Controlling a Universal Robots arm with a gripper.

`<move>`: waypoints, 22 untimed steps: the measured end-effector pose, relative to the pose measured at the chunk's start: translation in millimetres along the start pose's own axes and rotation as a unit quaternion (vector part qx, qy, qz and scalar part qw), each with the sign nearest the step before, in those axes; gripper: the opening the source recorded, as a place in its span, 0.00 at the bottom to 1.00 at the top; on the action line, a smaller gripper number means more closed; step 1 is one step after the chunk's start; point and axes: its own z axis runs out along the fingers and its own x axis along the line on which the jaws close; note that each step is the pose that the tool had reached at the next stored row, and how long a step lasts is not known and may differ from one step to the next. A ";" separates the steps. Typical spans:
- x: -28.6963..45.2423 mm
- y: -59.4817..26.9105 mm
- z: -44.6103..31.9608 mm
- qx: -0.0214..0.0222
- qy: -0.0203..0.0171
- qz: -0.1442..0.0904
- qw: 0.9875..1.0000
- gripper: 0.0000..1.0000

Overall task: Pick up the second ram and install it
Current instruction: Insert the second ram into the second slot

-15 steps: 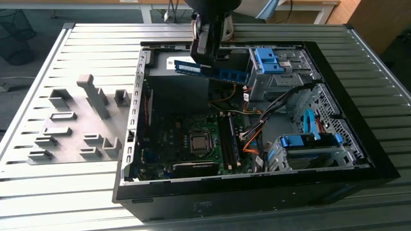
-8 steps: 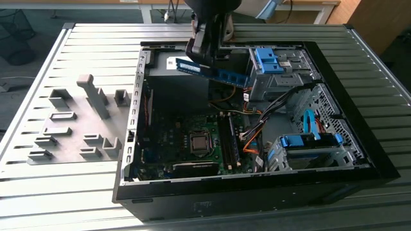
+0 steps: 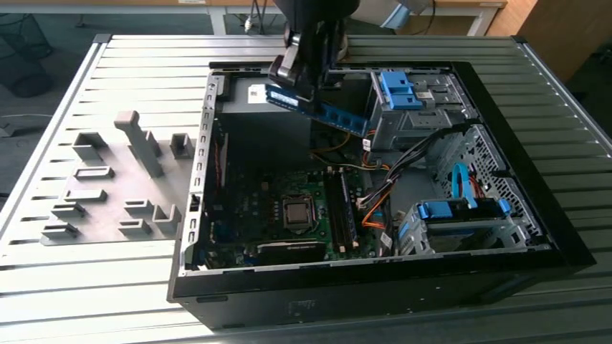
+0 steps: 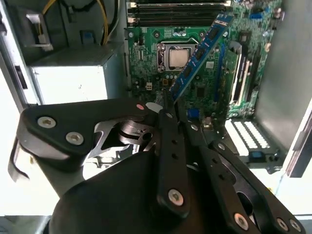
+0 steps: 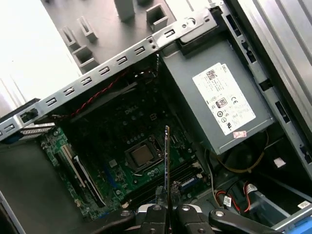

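The claw (image 4: 171, 105) pinches the second ram (image 3: 330, 113) above the open computer case (image 3: 206, 179); the first wrist view catches the stick edge-on, its long axis slanting toward the motherboard (image 4: 204, 83).

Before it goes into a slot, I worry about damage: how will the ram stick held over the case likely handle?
The second ram looks thin and flat, so probably light and stiff, holding straight in the gripper. Pinched near the middle, it may pivot. Its exposed chips suggest it is fragile.
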 end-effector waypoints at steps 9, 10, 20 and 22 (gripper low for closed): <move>0.0 0.0 0.3 0.001 0.000 0.043 0.999 0.14; 0.0 0.0 0.3 0.001 0.000 0.043 0.999 0.14; 0.0 0.0 0.3 0.001 0.000 0.043 0.999 0.14; 0.0 0.0 0.3 0.001 0.000 0.043 0.999 0.14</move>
